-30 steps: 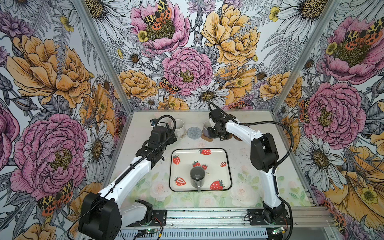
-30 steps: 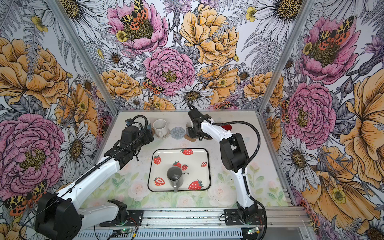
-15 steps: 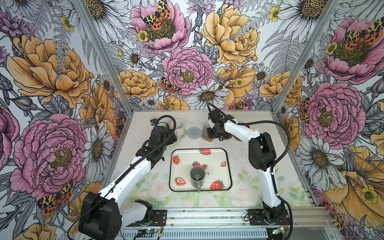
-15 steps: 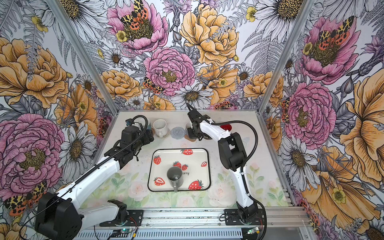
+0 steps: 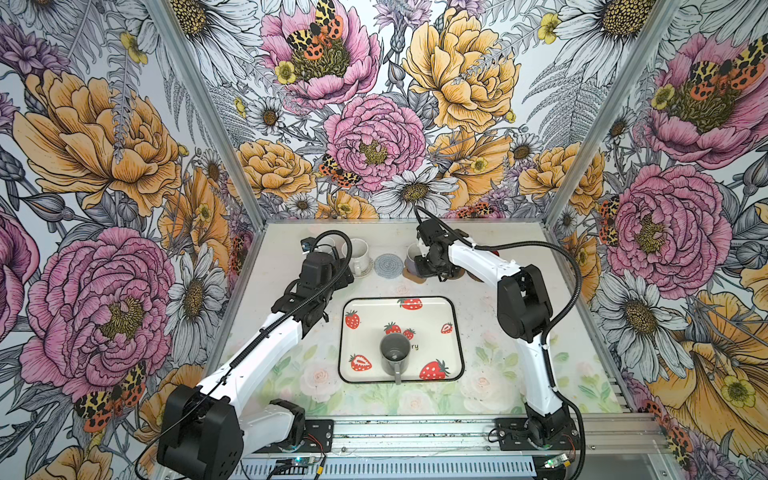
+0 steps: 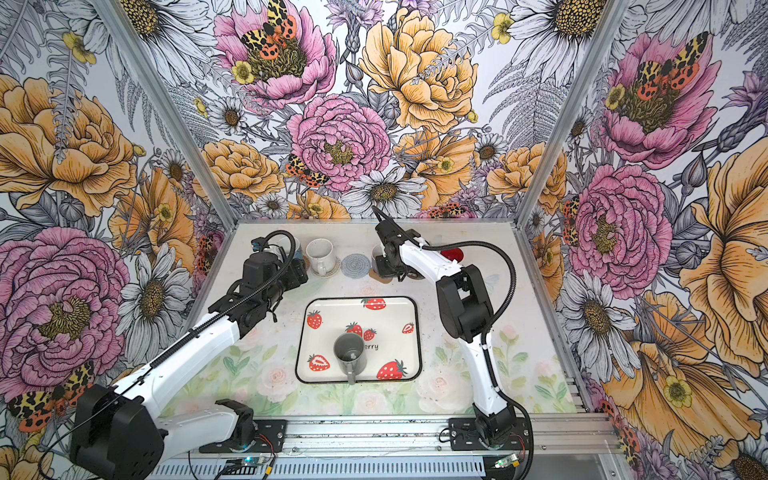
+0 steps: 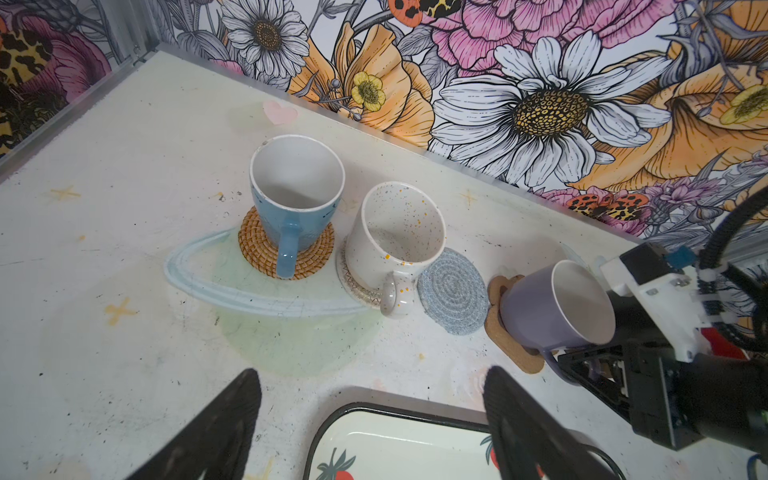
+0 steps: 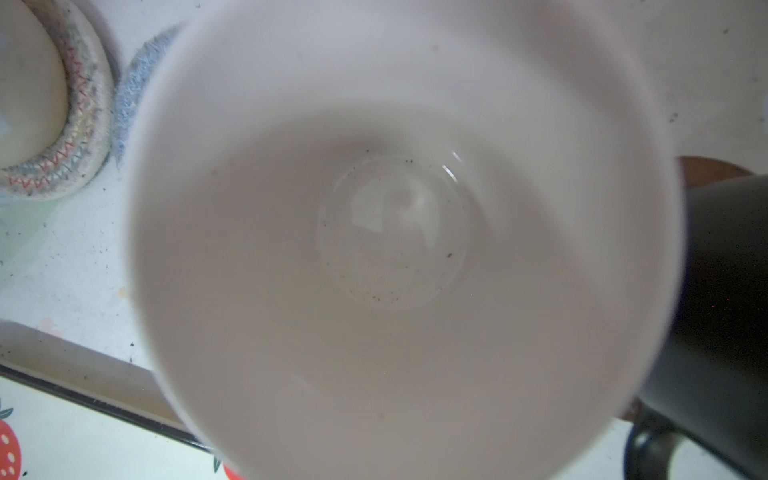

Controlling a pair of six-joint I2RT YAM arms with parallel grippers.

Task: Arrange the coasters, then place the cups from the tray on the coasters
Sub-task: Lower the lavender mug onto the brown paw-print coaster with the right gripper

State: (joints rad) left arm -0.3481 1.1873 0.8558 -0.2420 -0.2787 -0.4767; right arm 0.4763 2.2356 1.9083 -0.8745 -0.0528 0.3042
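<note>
A lavender mug (image 7: 552, 307) hangs tilted over the tan paw-shaped coaster (image 7: 496, 332), its base low against it. My right gripper (image 5: 428, 266) is shut on its handle, and the mug's white inside (image 8: 395, 228) fills the right wrist view. The light blue mug (image 7: 291, 195) stands on the rattan coaster (image 7: 266, 253), the white speckled mug (image 7: 395, 232) on the whitish woven coaster (image 7: 353, 286). The grey-blue coaster (image 7: 453, 291) lies bare between the white speckled mug and the lavender mug. A grey mug (image 5: 394, 353) stands on the strawberry tray (image 5: 455, 332). My left gripper (image 7: 374, 415) is open and holds nothing, above the tray's back-left corner.
A black mug (image 8: 727, 311) stands on a brown disc (image 8: 706, 166) right beside the lavender mug. A mug with a red inside (image 6: 451, 254) shows behind the right arm. The back wall runs close behind the row of coasters.
The right arm has shifted slightly left with the lavender mug in its grip. The left arm has not moved.
</note>
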